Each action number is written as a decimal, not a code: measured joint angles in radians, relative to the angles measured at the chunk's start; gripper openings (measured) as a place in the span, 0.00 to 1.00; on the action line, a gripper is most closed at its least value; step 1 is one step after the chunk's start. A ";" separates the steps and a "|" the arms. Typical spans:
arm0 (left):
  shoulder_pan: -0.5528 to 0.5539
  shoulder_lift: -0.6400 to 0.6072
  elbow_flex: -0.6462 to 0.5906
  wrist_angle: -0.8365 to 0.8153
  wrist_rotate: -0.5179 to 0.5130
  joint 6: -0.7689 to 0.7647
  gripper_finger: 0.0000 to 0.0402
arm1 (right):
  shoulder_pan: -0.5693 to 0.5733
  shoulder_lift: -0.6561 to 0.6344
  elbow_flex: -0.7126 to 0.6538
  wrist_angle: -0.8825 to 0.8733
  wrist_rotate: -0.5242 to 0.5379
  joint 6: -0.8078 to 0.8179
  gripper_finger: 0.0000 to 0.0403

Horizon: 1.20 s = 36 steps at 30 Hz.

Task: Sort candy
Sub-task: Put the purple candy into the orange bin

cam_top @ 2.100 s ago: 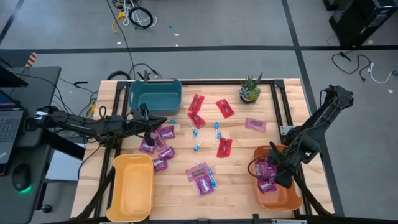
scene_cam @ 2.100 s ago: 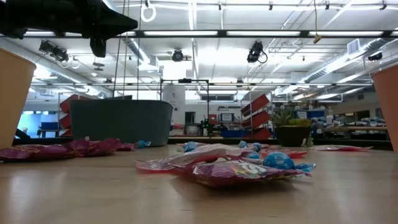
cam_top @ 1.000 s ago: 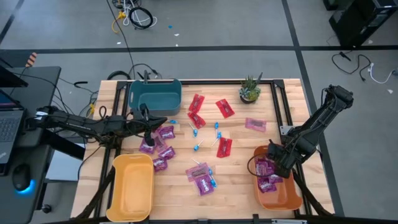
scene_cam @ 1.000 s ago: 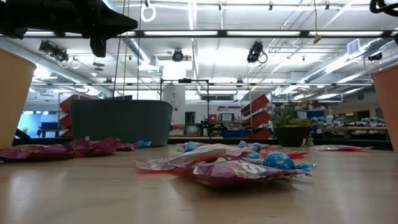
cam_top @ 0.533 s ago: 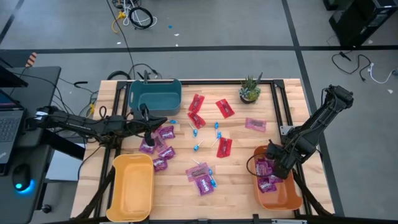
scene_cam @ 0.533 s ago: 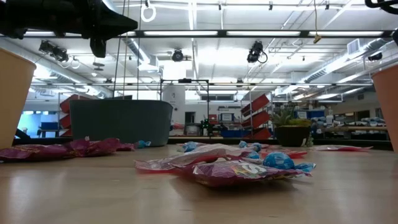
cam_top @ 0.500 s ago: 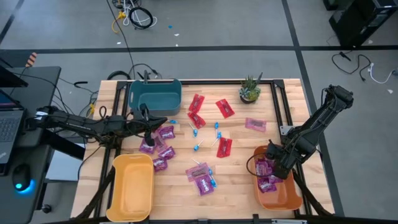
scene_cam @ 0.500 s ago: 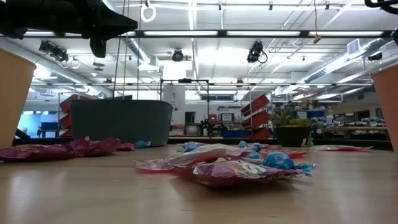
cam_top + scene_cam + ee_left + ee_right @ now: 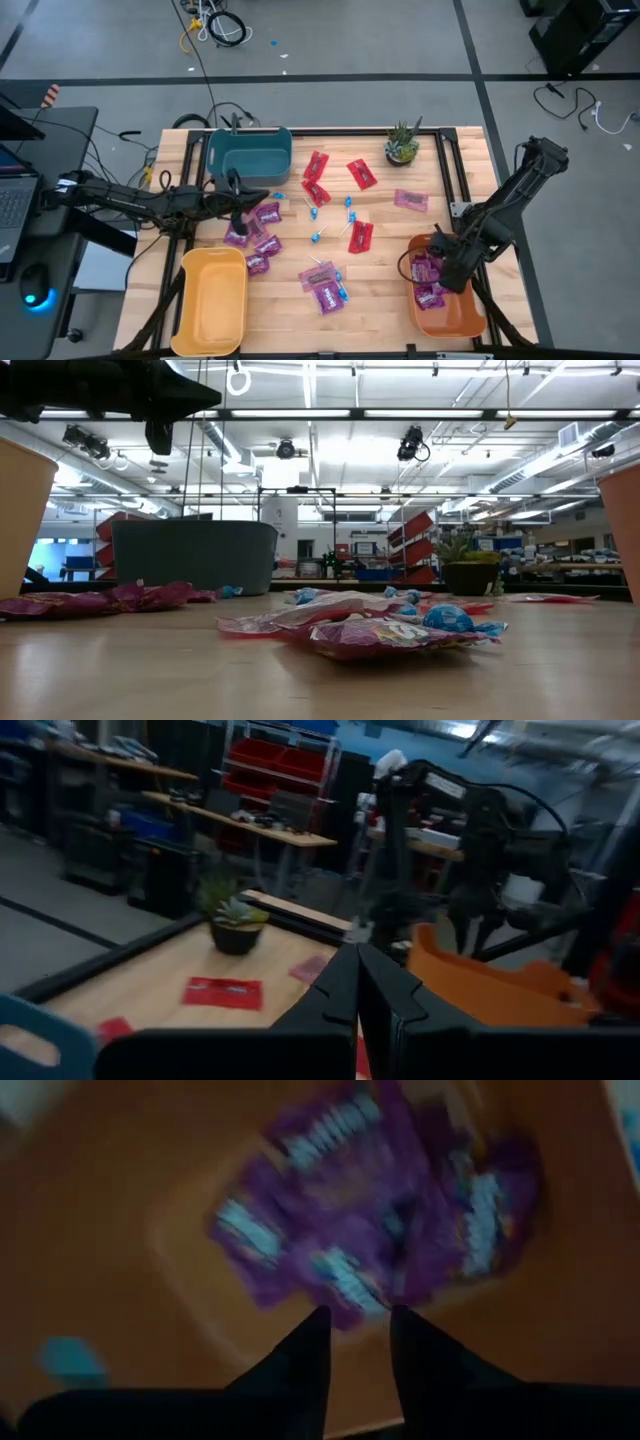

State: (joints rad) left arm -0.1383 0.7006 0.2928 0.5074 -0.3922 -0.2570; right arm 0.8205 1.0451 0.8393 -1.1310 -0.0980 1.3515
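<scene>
Purple packets (image 9: pixel 428 272) lie in the orange bin (image 9: pixel 460 318) at the tabletop's (image 9: pixel 380 300) near right; the right tool (image 9: pixel 441 276) hangs over them, narrowly parted, empty. More candy (image 9: pixel 322 290) litters the middle. The left tool (image 9: pixel 238 212), pinched closed, hovers by the teal bin (image 9: pixel 250 152).

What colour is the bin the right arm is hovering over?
Orange bin, with purple packets inside; clearest in the high view.

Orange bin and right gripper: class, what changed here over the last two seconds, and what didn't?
The right gripper shifted slightly over the orange bin and opened its fingers above the purple packets piled there; nothing hangs between them now. The left gripper, shut, and the loose candy on the table stayed put.
</scene>
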 joint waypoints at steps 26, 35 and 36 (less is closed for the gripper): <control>-0.007 0.000 0.000 -0.052 0.042 -0.061 0.01 | -0.254 0.010 0.177 0.510 0.633 -0.922 0.22; -0.007 0.000 0.000 -0.072 0.042 -0.061 0.01 | -0.314 0.103 0.177 0.742 0.633 -1.194 0.22; -0.007 0.000 0.000 -0.075 0.042 -0.061 0.01 | -0.317 0.122 0.177 0.768 0.633 -1.218 0.22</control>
State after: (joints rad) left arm -0.1455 0.7010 0.2928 0.4325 -0.3500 -0.3183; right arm 0.5039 1.1668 1.0161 -0.3632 0.5346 0.1339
